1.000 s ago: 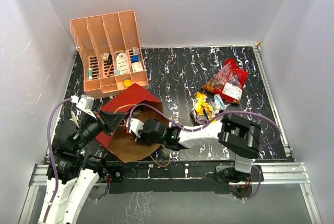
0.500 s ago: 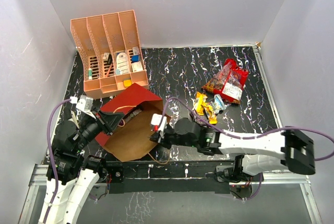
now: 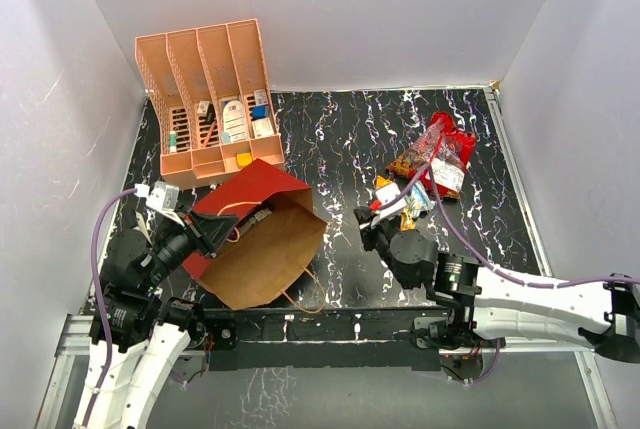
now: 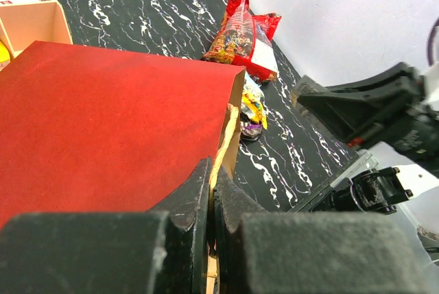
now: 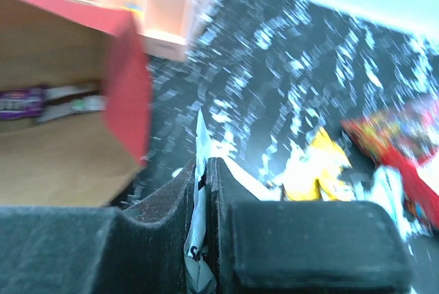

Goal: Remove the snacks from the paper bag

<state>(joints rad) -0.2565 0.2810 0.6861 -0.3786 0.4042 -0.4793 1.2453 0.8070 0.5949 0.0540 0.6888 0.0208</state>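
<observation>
Left pincer (image 4: 211,184) clamps paper bag (image 4: 103,116) handle; right pincer (image 5: 204,170) grips packet (image 5: 201,136).

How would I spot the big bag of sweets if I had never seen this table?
Look at the black marbled table and go to its far right corner. There lies the big sweets bag, red with a clear side showing the sweets. It is far larger than the small shiny packets beside it.

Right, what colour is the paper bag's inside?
Brown; the paper bag shows it best in the top view.
</observation>
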